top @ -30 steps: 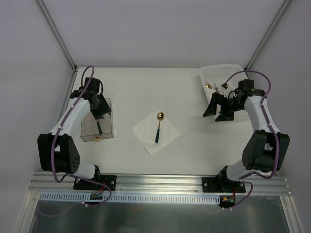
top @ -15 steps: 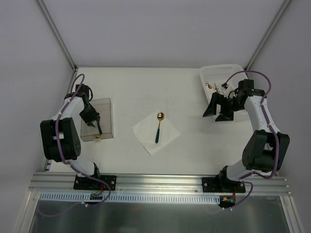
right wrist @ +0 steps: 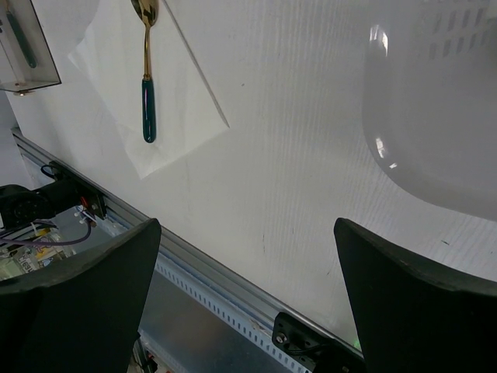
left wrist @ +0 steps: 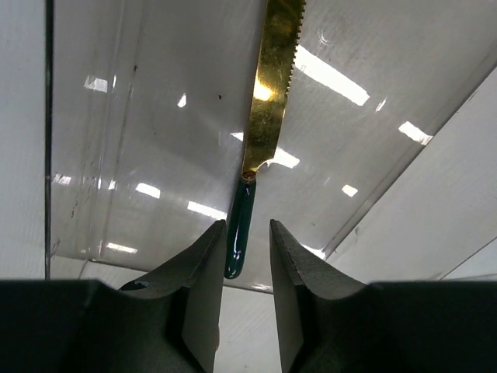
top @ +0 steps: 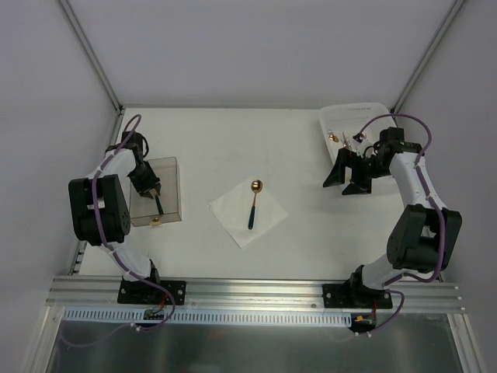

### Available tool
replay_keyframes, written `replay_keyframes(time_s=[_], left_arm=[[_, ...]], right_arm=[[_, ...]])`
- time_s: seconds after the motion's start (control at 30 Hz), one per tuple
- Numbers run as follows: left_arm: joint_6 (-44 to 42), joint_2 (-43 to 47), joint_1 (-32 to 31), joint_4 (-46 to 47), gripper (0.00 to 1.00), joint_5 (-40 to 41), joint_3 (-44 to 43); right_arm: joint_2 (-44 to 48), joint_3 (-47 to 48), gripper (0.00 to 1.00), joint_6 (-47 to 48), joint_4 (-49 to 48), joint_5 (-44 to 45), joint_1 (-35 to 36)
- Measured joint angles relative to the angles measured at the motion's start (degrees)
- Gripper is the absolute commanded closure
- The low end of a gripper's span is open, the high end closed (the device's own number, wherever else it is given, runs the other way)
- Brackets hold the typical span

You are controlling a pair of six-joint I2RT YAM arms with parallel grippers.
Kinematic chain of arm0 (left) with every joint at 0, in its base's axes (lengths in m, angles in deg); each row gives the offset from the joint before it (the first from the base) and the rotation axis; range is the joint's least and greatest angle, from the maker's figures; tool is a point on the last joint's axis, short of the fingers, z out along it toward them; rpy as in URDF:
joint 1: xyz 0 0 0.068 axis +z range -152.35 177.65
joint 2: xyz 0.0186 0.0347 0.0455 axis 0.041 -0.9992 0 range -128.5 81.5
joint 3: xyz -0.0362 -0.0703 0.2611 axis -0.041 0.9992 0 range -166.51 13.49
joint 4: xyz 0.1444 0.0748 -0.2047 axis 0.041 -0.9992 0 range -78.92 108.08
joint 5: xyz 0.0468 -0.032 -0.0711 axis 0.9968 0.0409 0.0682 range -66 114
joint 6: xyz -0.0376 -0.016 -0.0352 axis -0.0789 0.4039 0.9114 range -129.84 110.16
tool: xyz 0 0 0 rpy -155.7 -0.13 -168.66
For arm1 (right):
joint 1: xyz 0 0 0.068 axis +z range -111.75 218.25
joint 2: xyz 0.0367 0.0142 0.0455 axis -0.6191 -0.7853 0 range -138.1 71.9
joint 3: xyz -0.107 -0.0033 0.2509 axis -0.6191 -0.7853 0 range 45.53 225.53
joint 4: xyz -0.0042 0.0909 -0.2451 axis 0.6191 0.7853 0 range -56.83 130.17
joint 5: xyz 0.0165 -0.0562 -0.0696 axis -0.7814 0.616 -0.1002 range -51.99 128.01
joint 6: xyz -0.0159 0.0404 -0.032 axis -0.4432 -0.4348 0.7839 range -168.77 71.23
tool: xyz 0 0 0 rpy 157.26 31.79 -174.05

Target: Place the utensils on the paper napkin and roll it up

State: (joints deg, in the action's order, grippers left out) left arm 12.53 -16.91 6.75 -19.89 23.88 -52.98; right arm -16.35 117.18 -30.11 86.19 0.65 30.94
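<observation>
Black fingers (left wrist: 203,272) of the left hand (left wrist: 247,233) stand narrow, one on each side of the end of the knife's dark green handle (left wrist: 237,229). The handle lies against one finger, and a slit of light shows between it and the other (so no clamp on it can be seen). The knife (left wrist: 270,93) runs away from the hand, its gold serrated blade lying on the clear floor of the box (left wrist: 155,116). From above, the left arm reaches down into that box (top: 172,175), which stands on the left side of the counter (top: 233,140).

Near the middle of the counter lies the white napkin (top: 233,217), turned like a diamond. A spoon (top: 254,203) rests on it, gold bowl toward the far side and dark handle toward the arms.

On the right, the right hand (top: 347,179) hangs with its fingers spread wide and nothing between them, just on the near side of the white tray (top: 373,113). Small pieces of cutlery (top: 334,137) lie in the tray's left part, too small to tell apart. The right wrist view looks across bare counter, with the tray's rounded corner to one side and the spoon on its napkin well beyond.
</observation>
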Motion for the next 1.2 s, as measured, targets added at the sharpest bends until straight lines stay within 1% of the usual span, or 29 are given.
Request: replay_keyframes(time_s=[0.1, 0.27, 0.33, 0.43, 0.47, 0.5, 0.63, 0.77, 0.83, 0.97, 1.07, 1.13, 1.2], left_arm=[[-1.0, -2.2, 0.0, 0.5, 0.74, -0.8, -0.5], [-1.7, -5.6, 0.0, 0.7, 0.80, -1.2, -0.5], [-2.0, -6.2, 0.0, 0.5, 0.83, -1.3, -0.8], [-2.2, -6.2, 0.2, 0.4, 0.92, -1.4, -0.9], [-2.2, -6.2, 0.3, 0.4, 0.98, -1.4, -0.9], [-2.2, -6.2, 0.3, 0.4, 1.00, -1.4, -0.9], [-2.2, -5.3, 0.4, 0.4, 1.00, -1.6, -0.9], [-2.2, -0.2, 0.3, 0.3, 1.00, -2.0, -1.0], [-2.3, 3.4, 0.3, -1.7, 1.00, -1.9, -3.1], [-2.9, 9.4, 0.1, -3.7, 1.00, -2.1, -10.7], [-4.4, 12.4, -1.9, -5.1, 1.00, -2.6, -16.9], [-5.6, 12.5, -6.7, -6.6, 1.00, -2.3, -21.8], [-6.2, 11.4, -13.2, -7.5, 1.00, -2.8, -25.2]], right_arm=[[-0.3, 0.0, 0.01, 0.0, 0.0, -0.2, 0.0], [-0.5, 0.0, 0.01, 0.0, 0.0, -0.4, 0.0], [-0.5, 0.0, 0.01, 0.0, 0.0, -0.4, 0.0], [-0.5, 0.0, 0.01, 0.0, 0.0, -0.4, 0.0], [-0.5, 0.0, 0.01, 0.0, 0.0, -0.4, 0.0], [-0.5, 0.0, 0.01, 0.0, 0.0, -0.4, 0.0], [-0.5, 0.0, 0.01, 0.0, 0.0, -0.4, 0.0], [-0.5, 0.0, 0.01, 0.0, 0.0, -0.6, 0.0], [-0.5, 0.0, 0.01, 0.0, 0.0, -0.6, 0.0], [-0.5, 0.0, 0.01, 0.1, 0.2, -0.6, 0.0], [-0.5, 0.0, 0.01, 0.4, 0.4, -0.6, 0.0], [-0.5, 0.0, 0.01, 0.5, 0.5, -0.6, 0.0], [-0.5, 0.0, 0.01, 0.6, 0.6, -0.6, 0.0]])
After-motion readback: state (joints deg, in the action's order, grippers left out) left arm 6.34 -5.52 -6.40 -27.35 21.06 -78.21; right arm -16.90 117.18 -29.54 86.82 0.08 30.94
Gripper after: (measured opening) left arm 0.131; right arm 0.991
